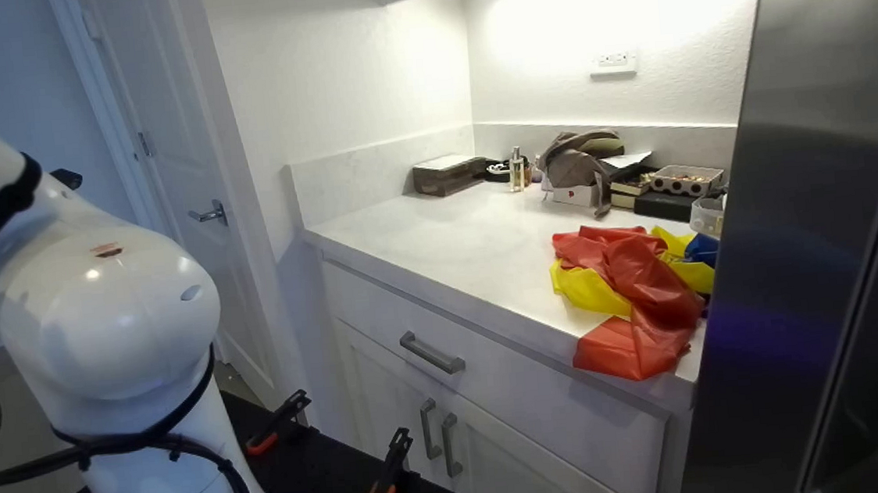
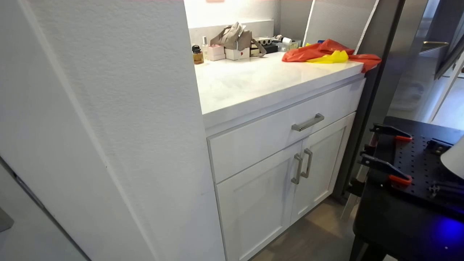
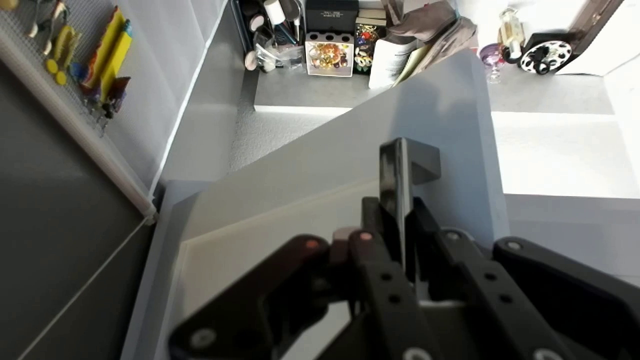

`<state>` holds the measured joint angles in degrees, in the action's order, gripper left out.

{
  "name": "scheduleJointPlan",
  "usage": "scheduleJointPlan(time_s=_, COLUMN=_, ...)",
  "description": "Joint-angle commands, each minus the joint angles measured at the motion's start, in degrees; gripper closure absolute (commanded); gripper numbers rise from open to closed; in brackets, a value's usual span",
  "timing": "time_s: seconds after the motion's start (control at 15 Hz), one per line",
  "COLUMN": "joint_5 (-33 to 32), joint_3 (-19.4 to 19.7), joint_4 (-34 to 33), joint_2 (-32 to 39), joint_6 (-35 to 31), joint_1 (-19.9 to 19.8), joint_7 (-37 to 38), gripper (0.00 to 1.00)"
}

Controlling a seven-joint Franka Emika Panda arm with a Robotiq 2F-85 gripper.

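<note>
In the wrist view, my gripper (image 3: 398, 215) has its two black fingers closed around a shiny metal bar handle (image 3: 392, 170), one on each side of it. The handle is fixed to a pale cabinet door (image 3: 280, 195), which stands at a slant to the cabinet edge behind it. The wrist picture looks upside down, with the counter things along its top. In an exterior view the white arm (image 1: 110, 304) rises out of the picture at the left, and its gripper is out of view. In both exterior views the gripper and this door cannot be seen.
A white counter (image 1: 423, 240) bears a crumpled red and yellow sheet (image 1: 646, 285), a grey-brown cloth bag (image 1: 573, 161) and small boxes. A steel fridge (image 1: 815, 248) stands beside it. A mesh hanging organizer (image 3: 135, 95) is on the fridge side. Clamps (image 1: 390, 470) grip the black table.
</note>
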<state>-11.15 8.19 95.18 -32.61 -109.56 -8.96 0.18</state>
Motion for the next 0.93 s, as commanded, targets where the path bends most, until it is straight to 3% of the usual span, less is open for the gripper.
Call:
scheduleJointPlan(time_s=0.0, joint_5=1.1, joint_3=-0.9, joint_4=5.4, joint_2=-4.3, joint_6=7.6, joint_1=0.0, joint_7=-0.4, gripper=0.96)
scheduleJointPlan(time_s=0.87, joint_5=0.9, joint_3=0.6, joint_4=6.6, joint_2=-7.3, joint_6=12.8, joint_1=-1.6, joint_7=-0.1, gripper=0.96)
